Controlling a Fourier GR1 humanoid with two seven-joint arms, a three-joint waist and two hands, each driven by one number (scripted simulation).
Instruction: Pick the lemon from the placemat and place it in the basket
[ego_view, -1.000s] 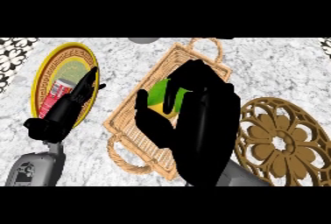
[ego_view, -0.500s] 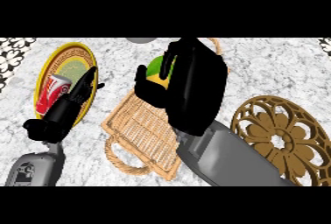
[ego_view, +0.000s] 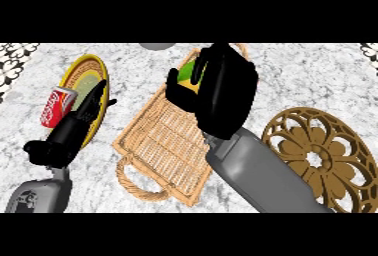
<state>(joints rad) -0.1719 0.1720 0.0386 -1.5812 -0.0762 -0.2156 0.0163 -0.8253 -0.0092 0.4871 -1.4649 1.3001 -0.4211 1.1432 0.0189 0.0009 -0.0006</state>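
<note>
Two hands are mine here, and only the right one is working. My right hand (ego_view: 221, 90) is curled round the lemon (ego_view: 186, 75), fingers and thumb wrapped over it so that only a patch of yellow-green shows at the hand's upper left. I hold it that way because the fruit is round and would roll out of a flatter grasp. The lemon hangs over the far end of the wicker basket (ego_view: 166, 142), near its upper rim; I cannot tell whether it touches the weave or sits a little above it, since my own palm hides the underside. My forearm crosses the basket's right edge on the slant, which puts the hand above the tray rather than beside it.

The brown openwork placemat (ego_view: 321, 152) lies well to the right on the table (ego_view: 325, 75), bare of fruit, so I judge the carry as nearly done and the release as what remains. The risk I see is letting go too near the rim, where the lemon might roll off the shallow tray.

My left hand (ego_view: 70, 132) rests at the left, fingers straight and relaxed, lying over the edge of the yellow plate (ego_view: 77, 70) just beside a red can (ego_view: 56, 104). It holds nothing.
</note>
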